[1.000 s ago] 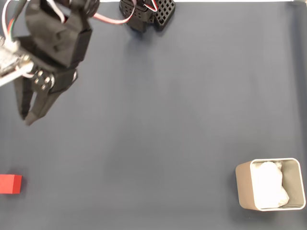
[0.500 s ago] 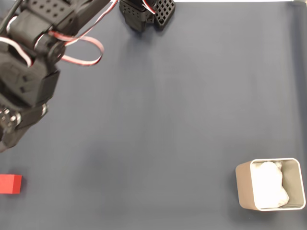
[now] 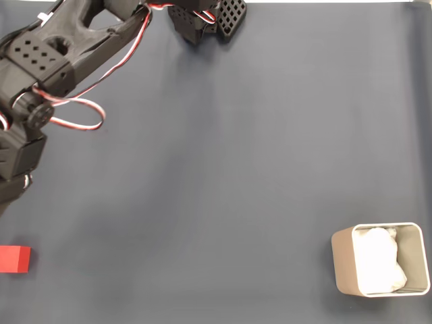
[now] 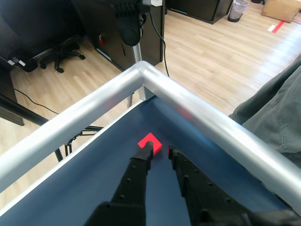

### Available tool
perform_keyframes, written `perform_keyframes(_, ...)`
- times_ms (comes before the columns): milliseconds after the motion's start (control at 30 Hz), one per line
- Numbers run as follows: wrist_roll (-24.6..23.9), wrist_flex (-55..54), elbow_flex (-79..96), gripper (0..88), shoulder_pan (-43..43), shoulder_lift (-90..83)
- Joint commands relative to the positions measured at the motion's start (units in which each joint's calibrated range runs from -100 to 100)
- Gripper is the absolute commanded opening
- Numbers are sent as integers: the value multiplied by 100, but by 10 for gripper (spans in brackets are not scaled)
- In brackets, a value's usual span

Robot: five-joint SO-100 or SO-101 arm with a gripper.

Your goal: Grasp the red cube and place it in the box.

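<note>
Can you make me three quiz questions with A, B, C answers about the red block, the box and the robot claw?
1. Where does the red cube lie in the fixed view?
A. left edge
B. middle
C. inside the box

2. What is in the box?
A. red cubes
B. white crumpled paper
C. nothing

3. In the wrist view, the gripper is
A. holding the cube
B. slightly open, just short of the cube
C. over the box

Answers: 1 A, the cube sits at the cloth's left edge. 2 B, white paper fills it. 3 B, a narrow gap shows between the fingertips, with the cube beyond them.
</note>
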Motion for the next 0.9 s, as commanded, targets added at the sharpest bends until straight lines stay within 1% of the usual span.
perform_keyframes(0, 137, -110, -459, 103, 151, 162)
perform_keyframes(100, 200, -110, -569, 134, 222, 352)
perform_keyframes(300, 215, -372, -751, 262, 307, 664)
perform_keyframes(467, 293, -585, -779, 329, 329, 837)
perform_keyframes(600, 357, -724, -770, 350, 321, 967)
perform_keyframes(867, 400, -962, -742, 350, 250, 1149)
